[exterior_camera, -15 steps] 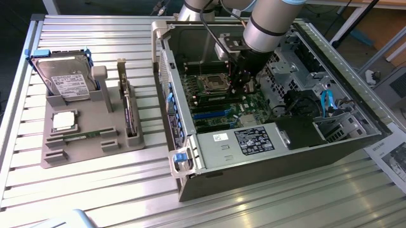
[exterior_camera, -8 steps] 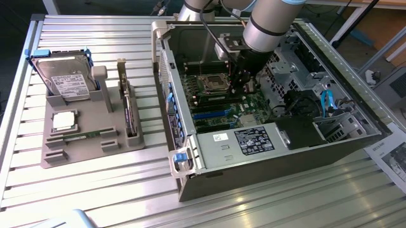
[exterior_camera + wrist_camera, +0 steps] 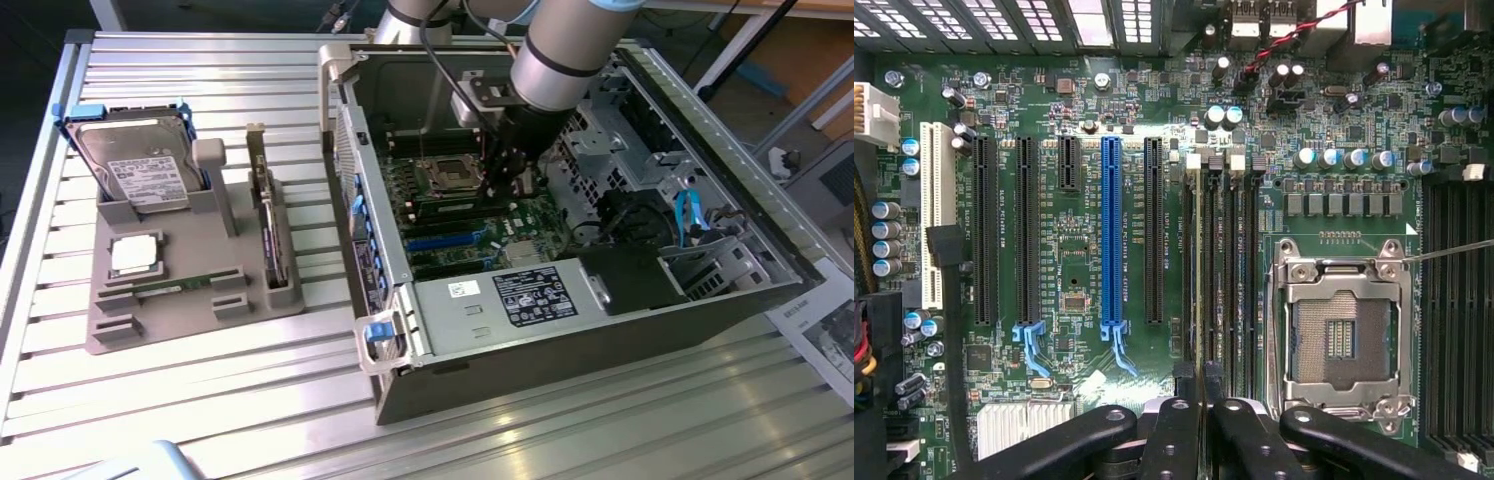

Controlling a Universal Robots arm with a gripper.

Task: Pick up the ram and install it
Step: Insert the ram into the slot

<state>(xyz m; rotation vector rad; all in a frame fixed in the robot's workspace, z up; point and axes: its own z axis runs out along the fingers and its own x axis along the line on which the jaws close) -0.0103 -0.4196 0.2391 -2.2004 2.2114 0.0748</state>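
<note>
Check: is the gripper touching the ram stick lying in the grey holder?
Apart. The exterior view shows the gripper inside the open computer case, over the motherboard, while the ram stick lies in the grey holder outside the case.

The exterior view looks down from afar on the table (image 3: 200,400), case (image 3: 574,365) at its 3 o'clock; the wrist view stares straight down, close, at the motherboard (image 3: 1084,330) and socket (image 3: 1344,340) both share.
</note>
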